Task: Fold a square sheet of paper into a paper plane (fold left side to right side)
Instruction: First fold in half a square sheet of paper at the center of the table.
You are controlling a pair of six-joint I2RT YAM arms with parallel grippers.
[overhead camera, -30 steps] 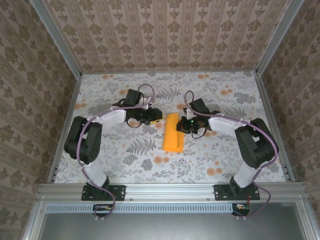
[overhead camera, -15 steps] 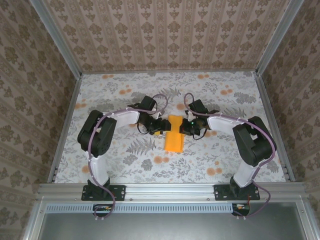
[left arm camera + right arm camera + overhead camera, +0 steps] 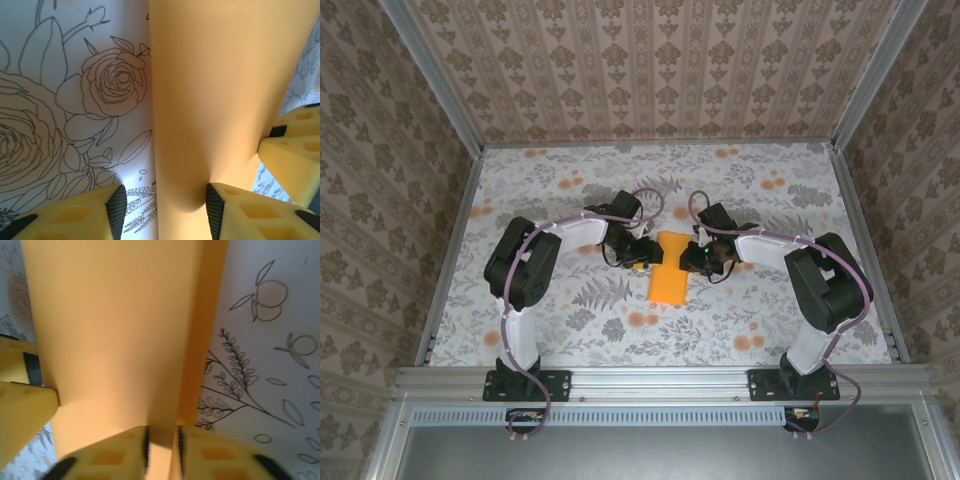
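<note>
Orange square sheet of paper (image 3: pixel 666 282), folded, between half-open left claw (image 3: pixel 164 200) and barely parted right claw (image 3: pixel 163 436). Press flat evenly.

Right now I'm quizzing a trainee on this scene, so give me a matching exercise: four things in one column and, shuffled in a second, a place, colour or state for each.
Things
1. left gripper
2. right gripper
3. paper
4. table

Descriptions
A. jaws narrowly apart at a fold
B. leaf-and-blossom print
C. jaws wide, astride a curled edge
D. orange, folded, lying between the grippers

Pairs: 1-C, 2-A, 3-D, 4-B
</note>
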